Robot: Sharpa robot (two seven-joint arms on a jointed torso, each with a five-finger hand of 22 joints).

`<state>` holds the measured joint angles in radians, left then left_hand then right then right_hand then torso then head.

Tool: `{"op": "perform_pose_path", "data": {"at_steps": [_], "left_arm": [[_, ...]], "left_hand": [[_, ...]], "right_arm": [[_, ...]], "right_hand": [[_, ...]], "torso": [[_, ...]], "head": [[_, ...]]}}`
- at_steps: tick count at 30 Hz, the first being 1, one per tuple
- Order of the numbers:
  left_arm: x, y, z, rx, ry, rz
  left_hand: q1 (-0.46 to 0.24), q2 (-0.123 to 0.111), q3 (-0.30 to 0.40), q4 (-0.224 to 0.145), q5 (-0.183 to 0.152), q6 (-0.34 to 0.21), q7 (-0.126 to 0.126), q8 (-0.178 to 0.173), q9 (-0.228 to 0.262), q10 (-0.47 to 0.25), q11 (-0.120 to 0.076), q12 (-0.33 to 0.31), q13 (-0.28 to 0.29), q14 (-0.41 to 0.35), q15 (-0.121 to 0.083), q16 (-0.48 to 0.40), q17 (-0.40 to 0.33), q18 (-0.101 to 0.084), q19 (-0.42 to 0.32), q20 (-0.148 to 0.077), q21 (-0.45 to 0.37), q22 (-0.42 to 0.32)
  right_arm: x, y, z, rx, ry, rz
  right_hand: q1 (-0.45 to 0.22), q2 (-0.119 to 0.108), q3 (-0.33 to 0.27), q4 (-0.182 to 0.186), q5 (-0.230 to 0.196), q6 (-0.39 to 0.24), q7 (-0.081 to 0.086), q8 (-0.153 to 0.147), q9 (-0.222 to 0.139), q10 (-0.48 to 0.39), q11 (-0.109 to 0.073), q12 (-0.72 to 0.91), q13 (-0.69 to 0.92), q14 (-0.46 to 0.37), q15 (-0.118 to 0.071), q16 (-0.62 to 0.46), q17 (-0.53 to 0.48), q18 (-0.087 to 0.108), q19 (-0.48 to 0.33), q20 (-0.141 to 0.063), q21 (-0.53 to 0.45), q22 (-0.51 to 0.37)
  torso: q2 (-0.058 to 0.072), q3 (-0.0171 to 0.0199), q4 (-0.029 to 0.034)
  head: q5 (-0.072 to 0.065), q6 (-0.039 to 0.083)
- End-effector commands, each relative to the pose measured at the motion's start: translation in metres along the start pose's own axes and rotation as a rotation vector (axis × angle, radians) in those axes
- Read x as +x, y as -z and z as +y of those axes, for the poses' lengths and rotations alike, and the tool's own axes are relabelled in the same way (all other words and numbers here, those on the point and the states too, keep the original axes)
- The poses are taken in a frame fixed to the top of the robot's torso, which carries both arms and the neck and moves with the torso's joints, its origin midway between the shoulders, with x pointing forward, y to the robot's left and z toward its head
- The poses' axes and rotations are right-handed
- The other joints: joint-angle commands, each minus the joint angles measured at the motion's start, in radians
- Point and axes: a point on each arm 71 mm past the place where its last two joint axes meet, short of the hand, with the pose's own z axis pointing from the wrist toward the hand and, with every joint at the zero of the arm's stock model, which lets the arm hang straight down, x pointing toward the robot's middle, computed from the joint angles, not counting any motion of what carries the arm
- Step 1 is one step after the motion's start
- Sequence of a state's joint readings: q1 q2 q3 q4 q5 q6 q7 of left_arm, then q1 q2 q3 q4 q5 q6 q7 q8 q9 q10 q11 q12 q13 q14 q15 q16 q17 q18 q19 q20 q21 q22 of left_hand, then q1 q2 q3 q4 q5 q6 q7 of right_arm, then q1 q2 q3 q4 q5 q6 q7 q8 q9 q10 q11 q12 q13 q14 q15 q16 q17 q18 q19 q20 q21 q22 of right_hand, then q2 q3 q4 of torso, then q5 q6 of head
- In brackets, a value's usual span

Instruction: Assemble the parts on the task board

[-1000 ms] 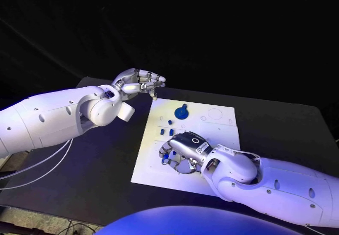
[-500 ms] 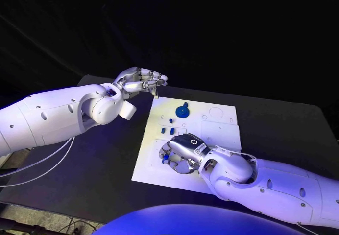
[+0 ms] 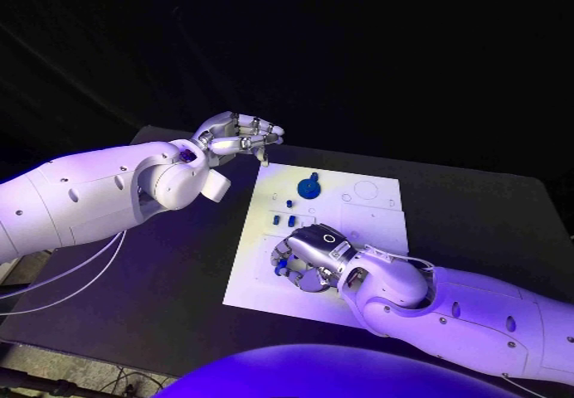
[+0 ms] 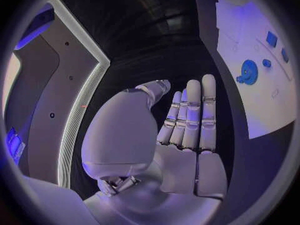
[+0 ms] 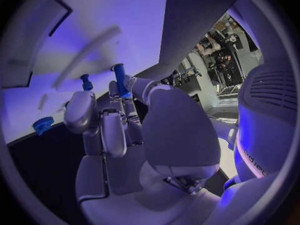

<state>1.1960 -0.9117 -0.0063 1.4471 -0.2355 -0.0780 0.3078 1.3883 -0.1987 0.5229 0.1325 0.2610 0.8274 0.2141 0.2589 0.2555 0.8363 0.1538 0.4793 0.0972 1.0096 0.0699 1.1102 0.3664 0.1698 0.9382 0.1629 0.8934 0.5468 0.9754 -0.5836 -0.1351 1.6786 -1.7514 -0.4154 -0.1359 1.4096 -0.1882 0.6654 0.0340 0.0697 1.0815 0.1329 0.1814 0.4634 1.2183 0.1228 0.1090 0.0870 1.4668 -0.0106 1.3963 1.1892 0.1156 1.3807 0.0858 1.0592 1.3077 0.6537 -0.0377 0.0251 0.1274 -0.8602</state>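
The white task board [image 3: 365, 217] lies in the middle of the black table. A blue round part [image 3: 308, 189] sits near its far edge, and small blue pieces [image 3: 281, 221] stand in a row at its left. My right hand [image 3: 313, 259] is low over the board's near left part. In the right wrist view its fingers pinch a slim blue peg [image 5: 119, 80] that stands upright on the board [image 5: 94, 30], with a shorter blue peg [image 5: 85, 81] beside it. My left hand [image 3: 240, 133] hangs above the board's far left corner, its fingers [image 4: 194, 115] straight and holding nothing.
The left wrist view shows the board [image 4: 250, 105] off to the side of my hand, carrying the blue round part [image 4: 249, 72] and small blue pieces [image 4: 272, 38]. A blue ribbed knob [image 5: 42, 124] lies at the board's edge in the right wrist view. Black table [image 3: 156, 274] surrounds the board.
My right hand has crept slightly toward the board's near edge. The left hand holds its pose.
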Motion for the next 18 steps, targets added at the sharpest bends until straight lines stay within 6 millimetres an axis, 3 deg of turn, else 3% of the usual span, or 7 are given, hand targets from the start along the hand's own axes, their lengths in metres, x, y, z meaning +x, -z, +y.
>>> {"op": "perform_pose_path", "data": {"at_steps": [1,18], "left_arm": [[0.0020,-0.0002,-0.0011,0.005,0.009,0.017],[0.0015,0.0006,-0.0013,0.005,0.008,0.016]], "left_hand": [[0.002,0.003,-0.003,-0.003,0.004,-0.005,0.000,0.005,-0.001,-0.007,-0.002,0.005,-0.001,-0.005,0.002,-0.003,0.001,0.015,0.003,0.001,-0.003,-0.001],[0.002,0.003,-0.003,-0.003,0.004,-0.005,0.000,0.005,-0.001,-0.007,-0.002,0.005,-0.001,-0.005,0.002,-0.003,0.001,0.015,0.003,0.001,-0.003,-0.001]], "right_arm": [[0.0029,0.0018,-0.0008,0.001,0.024,0.009],[0.0044,0.0018,-0.0008,0.014,0.035,0.033]], "right_hand": [[0.000,0.013,0.008,-0.013,0.005,-0.001,0.005,0.002,0.002,0.067,-0.060,0.001,0.001,0.029,-0.006,0.005,0.002,-0.016,0.006,-0.001,0.000,0.049],[-0.006,0.007,0.006,-0.020,0.009,-0.002,0.006,0.002,0.003,0.069,-0.059,-0.002,0.002,0.029,-0.005,0.004,-0.001,-0.016,0.005,-0.001,0.001,0.050]], "torso": [[0.001,-0.0003,0.0015],[0.000,0.0003,-0.0016]], "head": [[0.001,-0.001],[0.004,-0.006]]}}
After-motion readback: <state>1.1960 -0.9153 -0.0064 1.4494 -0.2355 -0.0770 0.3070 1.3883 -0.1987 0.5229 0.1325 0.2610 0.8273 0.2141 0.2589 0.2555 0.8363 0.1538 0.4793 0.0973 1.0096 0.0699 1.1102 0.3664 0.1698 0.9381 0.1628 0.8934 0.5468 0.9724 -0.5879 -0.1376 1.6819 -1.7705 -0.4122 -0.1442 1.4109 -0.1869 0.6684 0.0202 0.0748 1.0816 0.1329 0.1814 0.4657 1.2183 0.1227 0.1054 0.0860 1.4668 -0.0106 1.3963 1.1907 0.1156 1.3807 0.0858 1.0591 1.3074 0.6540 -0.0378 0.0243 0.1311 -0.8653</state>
